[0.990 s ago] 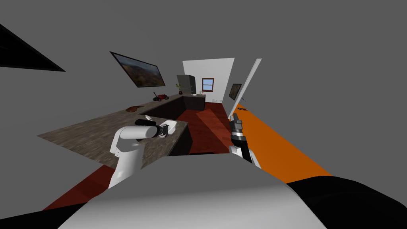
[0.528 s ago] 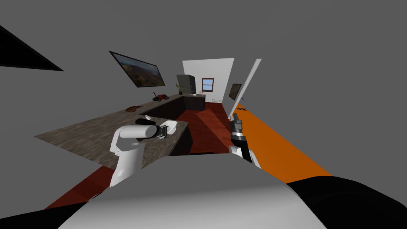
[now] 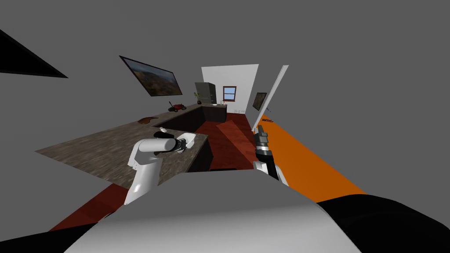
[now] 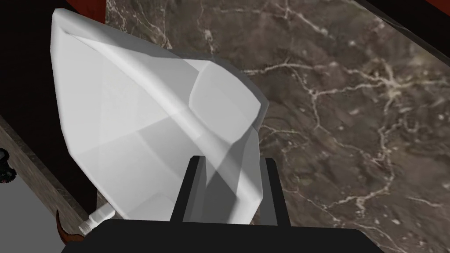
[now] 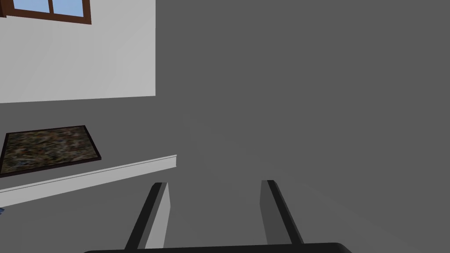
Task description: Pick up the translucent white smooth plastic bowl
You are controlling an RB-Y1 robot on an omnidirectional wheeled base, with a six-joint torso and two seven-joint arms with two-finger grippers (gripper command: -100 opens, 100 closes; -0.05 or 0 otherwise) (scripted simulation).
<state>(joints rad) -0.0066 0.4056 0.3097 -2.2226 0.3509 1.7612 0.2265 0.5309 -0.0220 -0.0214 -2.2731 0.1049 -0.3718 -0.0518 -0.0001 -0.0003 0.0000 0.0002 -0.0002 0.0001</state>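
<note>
**On the brown veined stone table [image 4: 351, 110], the left claw [image 4: 233, 159] clamps the translucent white smooth bowl [image 4: 145, 131]**

The claw's two light grey fingers [image 4: 197, 175] stand narrowly apart, and the bowl's near wall is pressed between them. In the head view the bowl [image 3: 191, 139] is at the table's [image 3: 101, 149] far right corner, beside its dark edge. I cannot tell whether it rests on the top. The right claw [image 5: 214, 182] is well apart from the table, fingers spread wide, holding nothing.
</note>
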